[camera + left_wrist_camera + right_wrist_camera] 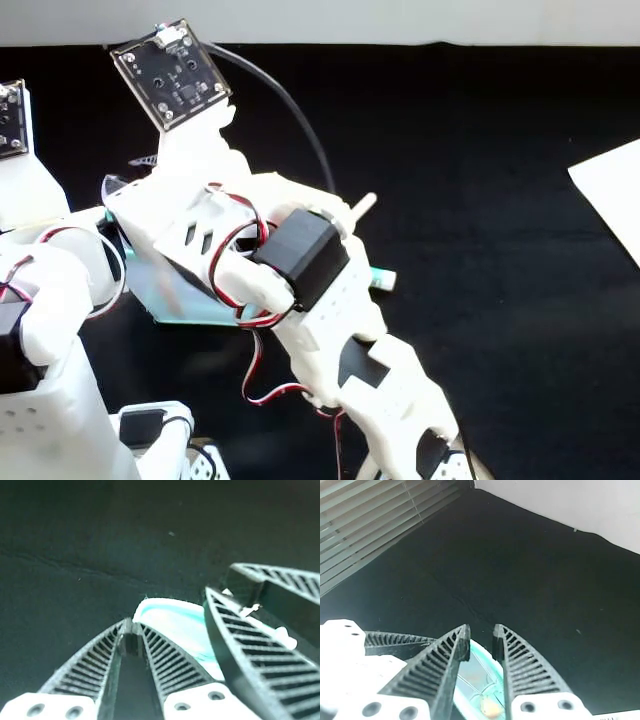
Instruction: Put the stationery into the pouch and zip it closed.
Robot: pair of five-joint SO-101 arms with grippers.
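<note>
While the left gripper [131, 627] pinches the teal pouch [175, 622], the right gripper [481, 639], slightly open over the rim, should move away right to the stationery still on the table.

light: bright | glare: white arm [200, 215] washed out | table [480, 150]: dark, shadows faint

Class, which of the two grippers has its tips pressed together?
The left gripper: its tips meet beside the pouch, whereas the right gripper shows a gap.
</note>
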